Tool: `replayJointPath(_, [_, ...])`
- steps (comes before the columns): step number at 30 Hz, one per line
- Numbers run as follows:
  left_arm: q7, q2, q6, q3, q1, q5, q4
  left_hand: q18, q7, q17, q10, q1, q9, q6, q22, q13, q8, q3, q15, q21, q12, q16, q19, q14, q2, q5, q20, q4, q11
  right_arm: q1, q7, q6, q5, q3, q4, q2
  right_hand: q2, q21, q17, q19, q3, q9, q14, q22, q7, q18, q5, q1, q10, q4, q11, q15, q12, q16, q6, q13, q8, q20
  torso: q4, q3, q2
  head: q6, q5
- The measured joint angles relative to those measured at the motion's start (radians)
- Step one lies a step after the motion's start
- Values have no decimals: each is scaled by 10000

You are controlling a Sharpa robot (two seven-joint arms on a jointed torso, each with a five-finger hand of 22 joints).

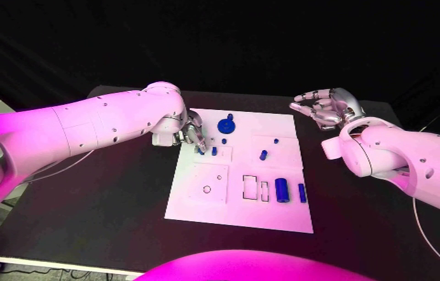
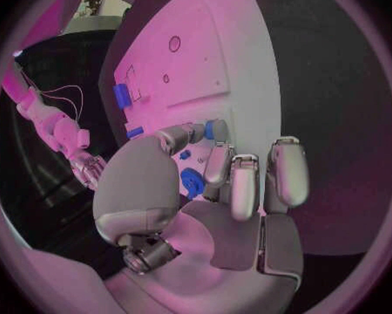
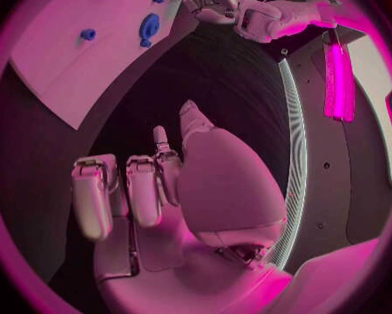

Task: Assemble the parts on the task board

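The white task board (image 1: 240,195) lies mid-table. My left hand (image 1: 191,133) is over its far left part and pinches a small blue peg (image 2: 215,129) between thumb and a finger, low over the board (image 2: 205,56). A blue gear (image 1: 226,126) lies just beyond the hand, also seen as the gear (image 2: 192,181) under the fingers. Small blue pegs (image 1: 215,150) (image 1: 263,155) stand on the board. Two blue cylinders (image 1: 281,190) (image 1: 302,192) lie at its right. My right hand (image 1: 325,108) hovers off the board's far right corner, fingers loosely apart, holding nothing.
The black table (image 1: 110,198) surrounds the board, with bare room left and right of it. Outlined slots (image 1: 249,187) and a round hole (image 1: 207,189) mark the board's near half. From the right wrist, the board (image 3: 65,63) and the gear (image 3: 149,26) lie far off.
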Motion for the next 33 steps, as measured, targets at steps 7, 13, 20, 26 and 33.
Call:
replayJointPath(7, [-49,30,-89,-34,-8,88,-24,0,4,-1,96,0,-1,55,-1,134,4,-28,0,0,50,0,0,0,0,79,0,-28,-22,0,1,0,0,0,7,-6,0,0,-1,0,0,0,0,-1,0,0,0,0,0,0,0,0,0,0,0,0,0,0,-2,4,-1,-14,-13])
replayJointPath(13, [-92,51,-204,-50,-34,148,-32,0,14,-1,185,-69,-22,85,-1,260,11,-55,0,0,127,0,0,0,68,79,0,-54,-38,0,2,0,0,0,12,-11,0,0,-1,0,0,0,0,7,0,0,0,0,0,0,0,0,0,0,0,0,0,0,-3,3,-1,-21,-33])
replayJointPath(20, [-139,50,-404,-63,-61,182,-25,0,-47,-1,241,-330,68,135,-2,314,72,-177,-35,0,156,0,0,-37,146,-14,0,-177,-90,0,2,0,0,0,19,-23,0,0,-3,0,0,0,0,7,0,1,0,0,0,0,0,0,0,0,0,0,0,0,-1,2,-1,-24,-48])
replayJointPath(26, [-162,34,-565,-73,-82,200,-9,1,-80,-1,256,-662,95,161,-3,183,59,73,-76,-77,98,0,0,2,-24,-117,1,-731,-111,0,2,0,0,0,24,-28,0,0,-3,0,-28,0,0,6,-37,0,0,0,0,-27,0,0,0,-60,-37,0,0,0,3,2,-5,-25,-50])
replayJointPath(33, [-189,-39,-652,-82,-96,184,-2,1,-211,-1,135,-956,-4,121,-3,173,-106,-1260,-76,-147,63,0,0,2,-297,-175,0,-54,-218,0,3,-1,0,0,27,-36,0,0,-3,0,-27,0,0,5,-37,0,0,0,0,-27,0,0,0,-60,-37,0,0,0,3,-4,-7,-7,-50])
